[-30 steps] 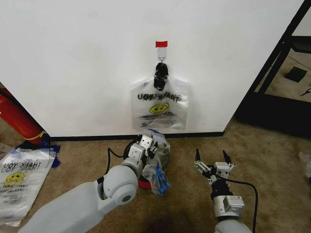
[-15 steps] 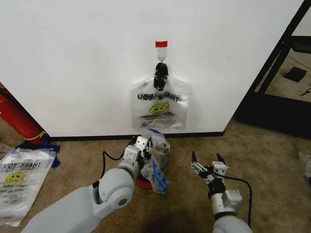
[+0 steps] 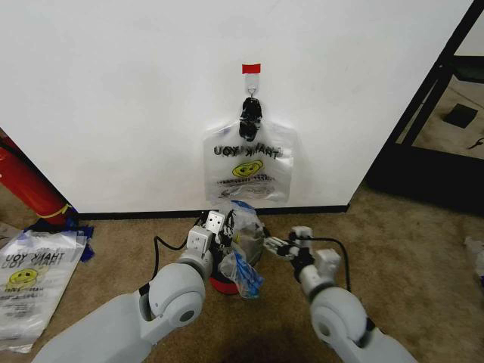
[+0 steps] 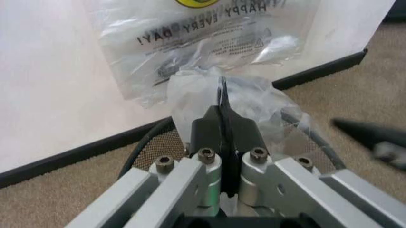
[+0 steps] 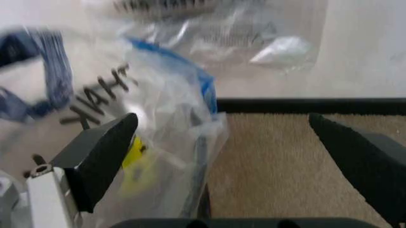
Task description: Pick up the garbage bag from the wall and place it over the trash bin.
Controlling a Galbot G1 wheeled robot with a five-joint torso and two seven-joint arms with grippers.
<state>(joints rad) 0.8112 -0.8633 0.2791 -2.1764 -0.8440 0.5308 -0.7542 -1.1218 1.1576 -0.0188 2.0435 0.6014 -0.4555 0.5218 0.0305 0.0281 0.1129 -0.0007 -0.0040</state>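
A see-through garbage bag (image 3: 243,240) with blue-tinted sides lies crumpled over the small trash bin, whose red base (image 3: 220,285) shows on the carpet and whose mesh rim (image 4: 154,151) shows in the left wrist view. My left gripper (image 3: 224,228) is shut on a fold of this bag (image 4: 219,90), right above the bin. My right gripper (image 3: 277,246) is open at the bag's right side, its fingers (image 5: 104,154) spread beside the plastic (image 5: 149,118). Another THANK YOU bag (image 3: 248,162) hangs from the black hook clip (image 3: 250,113) on the white wall (image 3: 113,91).
A long red cylinder (image 3: 26,185) leans at the far left, with a flat bag (image 3: 30,280) on the carpet beside it. A black frame (image 3: 423,113) stands at the right. Bare carpet (image 3: 408,249) lies to my right.
My right gripper has swung left across the carpet, from open floor up to the bag's right side. The left gripper holds the bag and has shifted slightly left.
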